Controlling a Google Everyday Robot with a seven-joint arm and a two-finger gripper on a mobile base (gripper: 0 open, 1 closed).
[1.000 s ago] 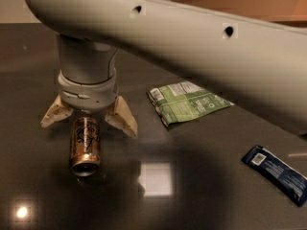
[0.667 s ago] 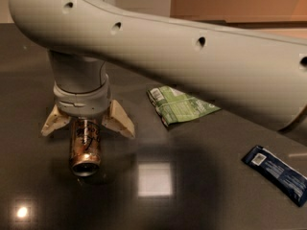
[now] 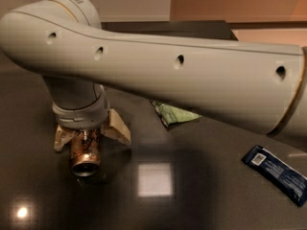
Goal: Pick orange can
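Note:
The orange can [image 3: 85,156] lies on its side on the dark table [image 3: 201,195], its silver-rimmed open end facing me. My gripper [image 3: 91,142] hangs straight down over the can's far end. Its two beige fingers [image 3: 117,128] are spread open on either side of the can, wider than the can, and are not closed on it. The thick grey arm [image 3: 192,75] runs across the view from the right and hides the table behind it.
A green snack packet [image 3: 172,114] lies behind and right of the can, mostly hidden by the arm. A dark blue flat wrapper [image 3: 277,172] lies at the right. Bright light reflections show on the table in front.
The arm has swung lower across the view and now covers most of the green packet. The gripper stays over the can with its fingers still spread; the can has not moved.

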